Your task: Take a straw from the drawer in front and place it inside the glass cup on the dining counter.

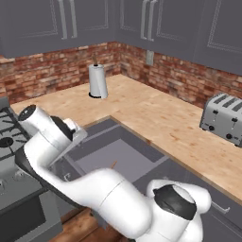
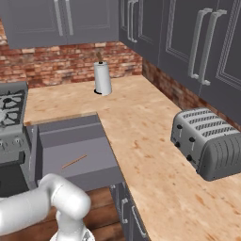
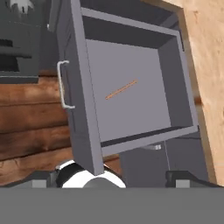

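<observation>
The claw [image 3: 109,180] hangs above the pulled-out drawer with its two dark fingertips [image 3: 40,180] spread wide apart at the bottom of the hand view, pinching nothing.

Going left to right in the right base view: a grey gas stove [image 2: 10,123] stands at the left edge. Just beside it, the wide shallow dark grey box drawer [image 2: 75,157] stands open, pulled out from under the light wood-grain counter [image 2: 141,141]. In the hand view its silver bar handle [image 3: 62,85] sits on the front panel, over the brown plank floor [image 3: 30,127]. The drawer holds a single item: the thin straight brownish-orange straw [image 3: 121,89], lying flat and slanted on the flat grey bottom, near the middle, apart from all four walls. The same straw [image 2: 74,161] shows in the right base view on the drawer floor, and a short end of it [image 1: 113,165] peeks past the white arm in the left base view.

Further right, a white paper-towel roll [image 2: 102,78] stands upright on the counter near the red brick back wall [image 2: 66,63]. At the far right, a silver four-slot toaster [image 2: 209,143] rests on the counter below tall grey cabinet doors [image 2: 207,42].
</observation>
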